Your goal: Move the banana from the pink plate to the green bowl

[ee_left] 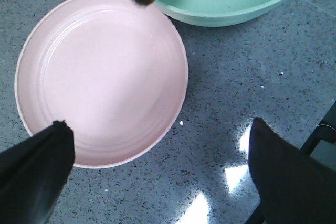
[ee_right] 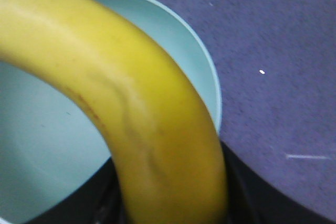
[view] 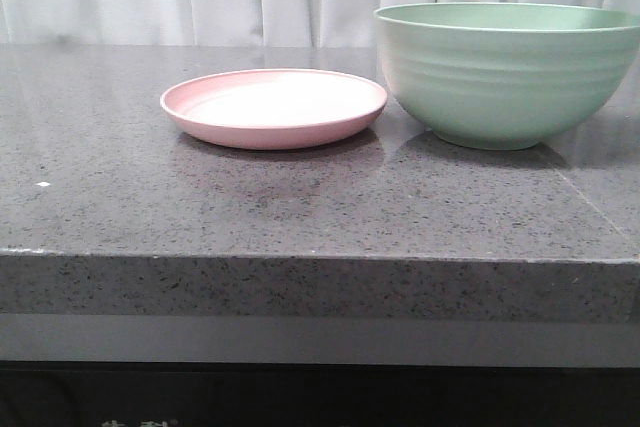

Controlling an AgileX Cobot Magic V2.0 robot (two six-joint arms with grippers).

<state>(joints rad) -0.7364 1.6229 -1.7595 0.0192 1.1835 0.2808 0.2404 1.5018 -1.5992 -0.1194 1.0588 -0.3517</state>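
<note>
A: Where's the banana (ee_right: 157, 129)?

B: Up in the air, off the plate (view: 273, 107). The right wrist view is mostly filled by it, with the bowl (ee_right: 47, 145) open underneath. Its lower end runs down into the dark of the right gripper, so I judge the gripper is clenched on it, though the fingers themselves are hidden behind the fruit.

A: And the plate?

B: Bare in both the front and left wrist views. The left wrist view catches only the banana's dark tip, poking in above the gap where plate and bowl sit just beside each other.

A: The left gripper (ee_left: 157, 174)?

B: Spread wide, holding nothing, hovering above the plate's near edge and the counter (view: 300, 217).

A: So which step?

B: Carrying, nearly done, I'd say. Next it wants the banana lowered inside the bowl's rim before letting go, so that it doesn't bounce out or catch the rim.
</note>
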